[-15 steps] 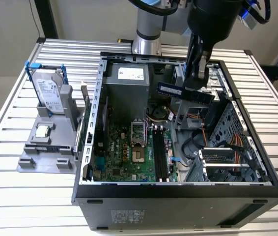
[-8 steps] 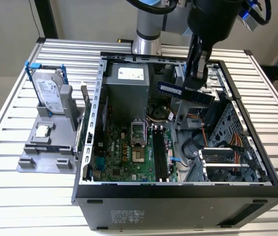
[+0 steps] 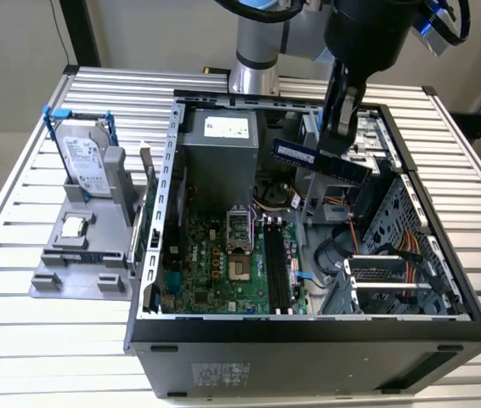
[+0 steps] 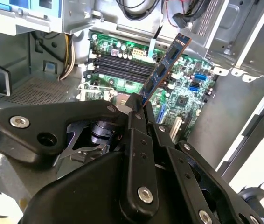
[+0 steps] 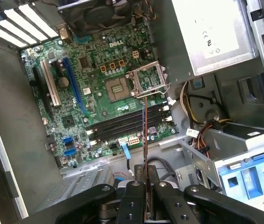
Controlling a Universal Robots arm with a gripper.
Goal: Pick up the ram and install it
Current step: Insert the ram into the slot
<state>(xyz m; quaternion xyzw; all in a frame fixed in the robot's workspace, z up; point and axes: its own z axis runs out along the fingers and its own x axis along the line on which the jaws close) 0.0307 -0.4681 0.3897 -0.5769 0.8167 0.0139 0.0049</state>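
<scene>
Blue ram (image 3: 297,153) in gripper (image 3: 336,143), above green motherboard (image 3: 215,263).

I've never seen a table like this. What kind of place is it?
Probably a robot workshop or lab bench: a robot gripper holds the ram over an open computer case, which sits on a slatted metal table, with a hard drive on a grey stand beside it.

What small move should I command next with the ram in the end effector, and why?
Probably turn the wrist so the ram lines up with the memory slots. The end effector is shut on it above the open case, and in both wrist views its length runs crosswise to the slots, not along them.
</scene>
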